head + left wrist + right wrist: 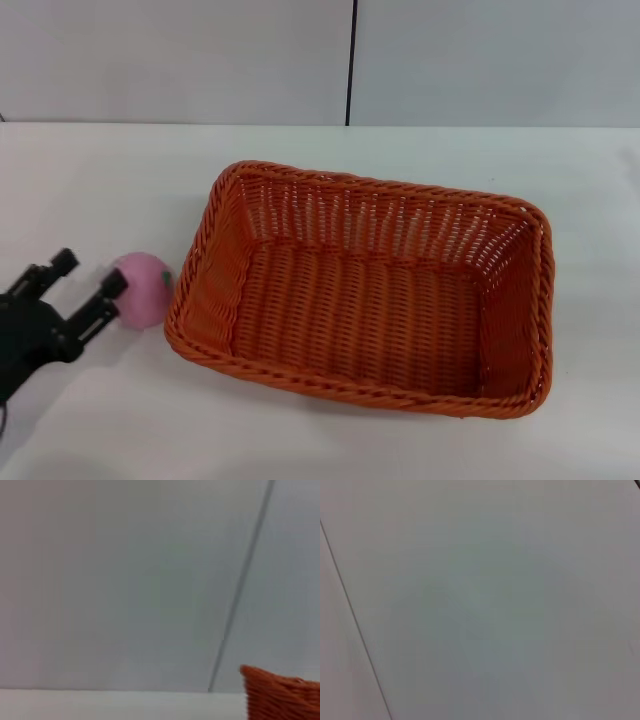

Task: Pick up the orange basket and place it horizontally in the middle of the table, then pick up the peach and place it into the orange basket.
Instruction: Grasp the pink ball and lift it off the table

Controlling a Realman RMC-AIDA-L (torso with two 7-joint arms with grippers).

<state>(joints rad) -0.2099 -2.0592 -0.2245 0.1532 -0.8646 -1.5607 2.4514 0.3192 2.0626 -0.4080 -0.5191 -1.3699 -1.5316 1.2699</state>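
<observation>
The orange basket (365, 290) lies lengthwise across the middle of the white table (450, 150), empty inside. A corner of the orange basket (280, 692) also shows in the left wrist view. The pink peach (145, 288) rests on the table just left of the basket's left end. My left gripper (88, 275) comes in from the lower left, open, with one finger touching the peach's near side and the other farther left. The peach is not between the fingers. My right gripper is out of view.
A grey wall with a dark vertical seam (350, 60) stands behind the table. Bare tabletop runs along the back, the front and the right of the basket.
</observation>
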